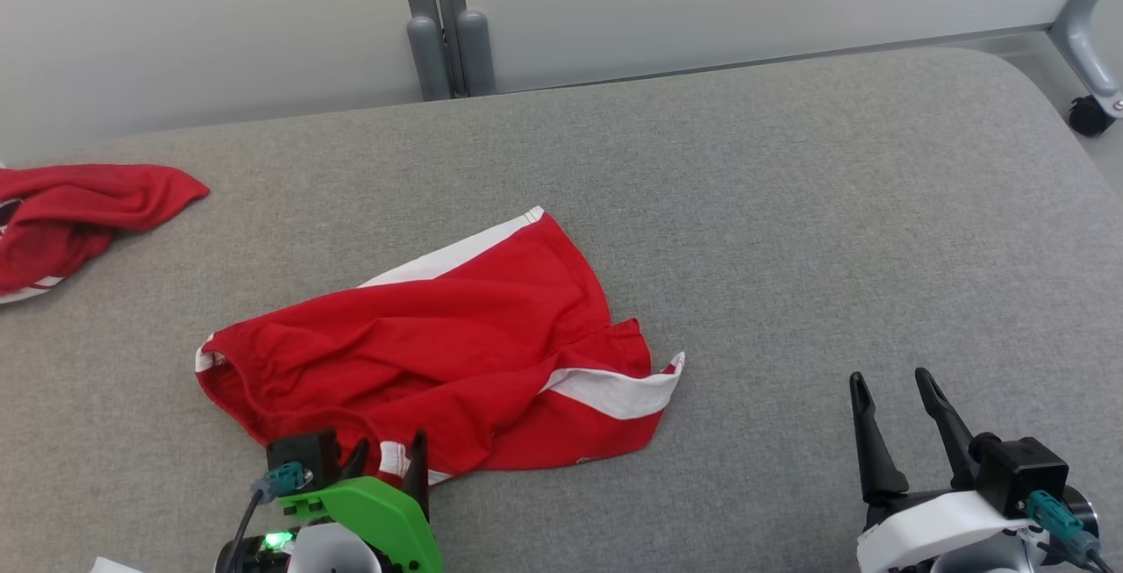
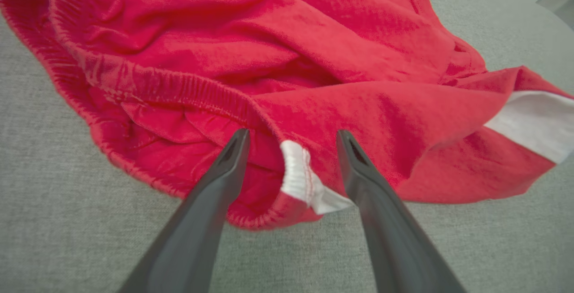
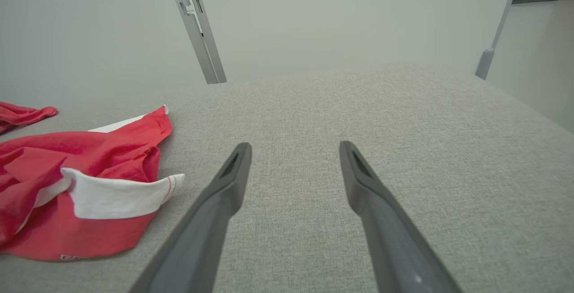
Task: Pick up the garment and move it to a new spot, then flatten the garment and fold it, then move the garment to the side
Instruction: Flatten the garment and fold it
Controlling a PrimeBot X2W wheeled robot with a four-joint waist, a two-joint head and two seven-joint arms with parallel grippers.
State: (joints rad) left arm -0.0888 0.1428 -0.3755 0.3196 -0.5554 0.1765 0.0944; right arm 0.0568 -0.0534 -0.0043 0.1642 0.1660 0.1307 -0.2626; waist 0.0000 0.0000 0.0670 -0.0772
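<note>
The red shorts [image 1: 439, 345] lie crumpled mid-table [image 1: 790, 204]. Their near white-trimmed edge sits between the spread fingers of the left gripper [image 2: 292, 132], ungripped. The right gripper [image 1: 888, 376] gapes over the table's right side. Another red cloth [image 1: 70, 213] lies at the table's left edge.
</note>
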